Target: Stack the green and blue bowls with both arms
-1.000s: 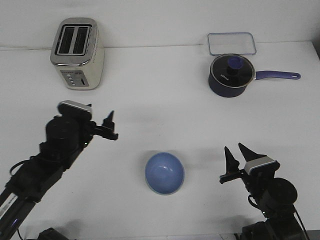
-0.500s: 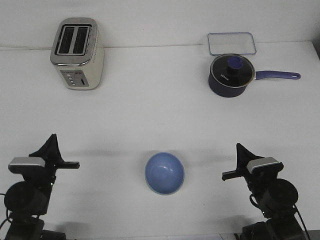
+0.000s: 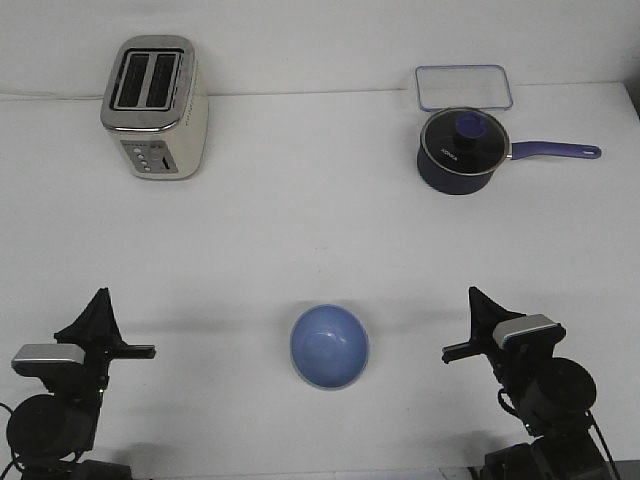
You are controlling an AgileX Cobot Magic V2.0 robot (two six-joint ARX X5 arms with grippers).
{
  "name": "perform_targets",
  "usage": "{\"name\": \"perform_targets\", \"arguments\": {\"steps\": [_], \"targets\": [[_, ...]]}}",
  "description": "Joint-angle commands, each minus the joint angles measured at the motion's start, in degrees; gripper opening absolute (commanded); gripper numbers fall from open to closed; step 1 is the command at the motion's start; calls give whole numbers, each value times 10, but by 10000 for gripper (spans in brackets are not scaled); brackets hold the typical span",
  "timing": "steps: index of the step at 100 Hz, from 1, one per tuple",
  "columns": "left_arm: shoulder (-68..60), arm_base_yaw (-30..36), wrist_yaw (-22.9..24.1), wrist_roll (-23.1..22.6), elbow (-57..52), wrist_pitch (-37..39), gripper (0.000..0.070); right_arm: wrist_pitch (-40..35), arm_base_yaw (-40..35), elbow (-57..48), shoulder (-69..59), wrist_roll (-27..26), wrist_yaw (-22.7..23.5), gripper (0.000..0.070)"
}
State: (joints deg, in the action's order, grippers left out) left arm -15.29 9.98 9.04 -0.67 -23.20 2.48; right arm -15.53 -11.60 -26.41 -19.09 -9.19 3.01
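The left gripper [image 3: 95, 330] at 8 o'clock and the right gripper [image 3: 478, 325] at 4 o'clock hold nothing; both are shut. Between them stands the blue bowl [image 3: 329, 346]. It seems light, stiff, smooth; pinch the rim.

Both arms run off the bottom edge; the toaster's [image 3: 153, 107] button markings are too small to read.

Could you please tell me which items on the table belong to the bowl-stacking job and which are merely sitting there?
Part of the job:
blue bowl
left gripper
right gripper

Just lying about:
toaster
saucepan with its glass lid
clear container behind the saucepan
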Motion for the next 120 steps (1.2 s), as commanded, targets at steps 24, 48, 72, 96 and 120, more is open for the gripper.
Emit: {"name": "perform_targets", "arguments": {"steps": [24,48,72,96,120], "targets": [[4,1,0,2,-4,5,15,6,-2,-5,0,-9,0,0],[20,-14,2,33,9,8,13,6,-2,-5,0,-9,0,0],[118,-59,-66,74,141,7,13,6,-2,-5,0,-9,0,0],[151,-80,-92,89,220,44,13,6,-2,-5,0,-9,0,0],[151,-80,-92,49,224,57,14,6,-2,-5,0,-9,0,0]]}}
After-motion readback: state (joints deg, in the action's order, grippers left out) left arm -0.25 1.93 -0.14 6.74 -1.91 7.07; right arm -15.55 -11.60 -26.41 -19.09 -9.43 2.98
